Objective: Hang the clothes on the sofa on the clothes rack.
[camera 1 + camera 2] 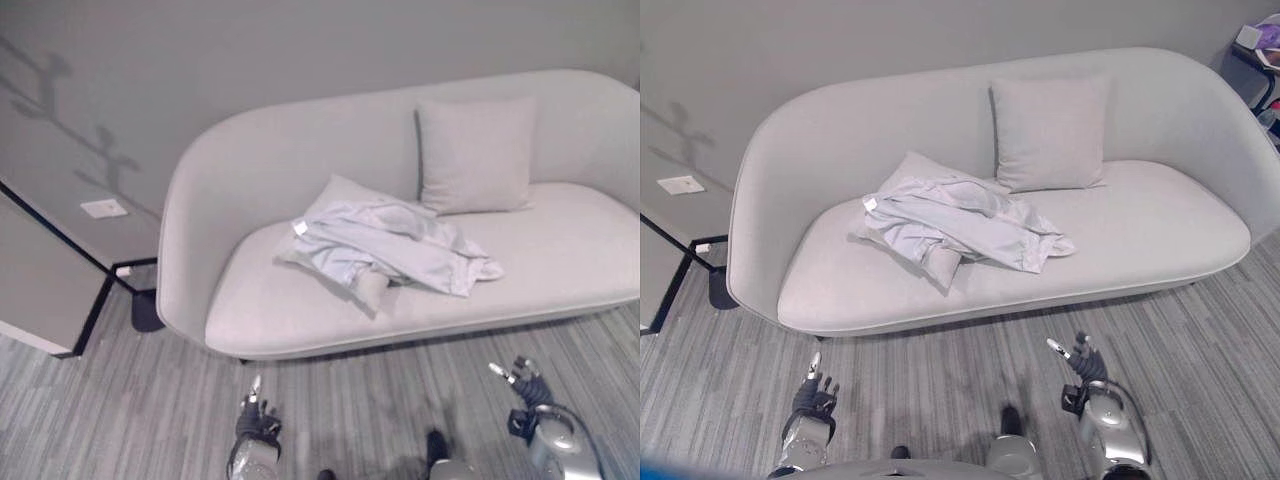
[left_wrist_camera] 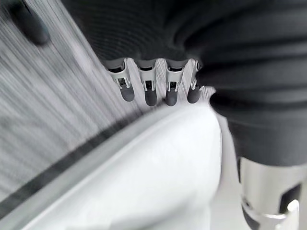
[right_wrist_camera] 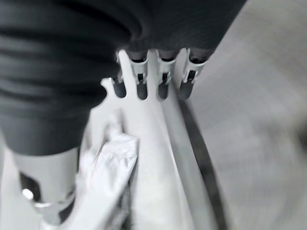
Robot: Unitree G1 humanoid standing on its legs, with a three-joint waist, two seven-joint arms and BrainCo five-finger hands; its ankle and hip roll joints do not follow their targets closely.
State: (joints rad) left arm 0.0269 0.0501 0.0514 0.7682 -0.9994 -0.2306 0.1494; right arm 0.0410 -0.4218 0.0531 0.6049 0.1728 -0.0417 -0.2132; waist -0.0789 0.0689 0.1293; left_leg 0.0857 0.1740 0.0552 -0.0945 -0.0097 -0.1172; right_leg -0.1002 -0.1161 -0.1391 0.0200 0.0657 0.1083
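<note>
Both hands hang low over the striped carpet (image 1: 1200, 330) in front of you, short of the sofa (image 1: 1160, 240): your left hand (image 1: 816, 392) at the lower left of the head views and your right hand (image 1: 1080, 362) at the lower right. In each wrist view the fingers (image 2: 149, 91) run out straight and relaxed past the dark cover, with nothing between them and the thumb, so you hold nothing yet. That fits a start posture, I judge: arms down and clear while you face the seat.

Your target, the pale crumpled garment (image 1: 960, 228), lies in a loose heap on the seat cushion, a little toward your left of the sofa's middle, one edge resting against a flat cushion (image 1: 912, 170) beneath it and just beside the upright square pillow (image 1: 1050, 130) that leans on the backrest. It is well apart from both hands, so you must step or lean in before any grasp.

A folded heap like this gives no clear collar; expect to pinch a raised fold near the top and lift slowly
</note>
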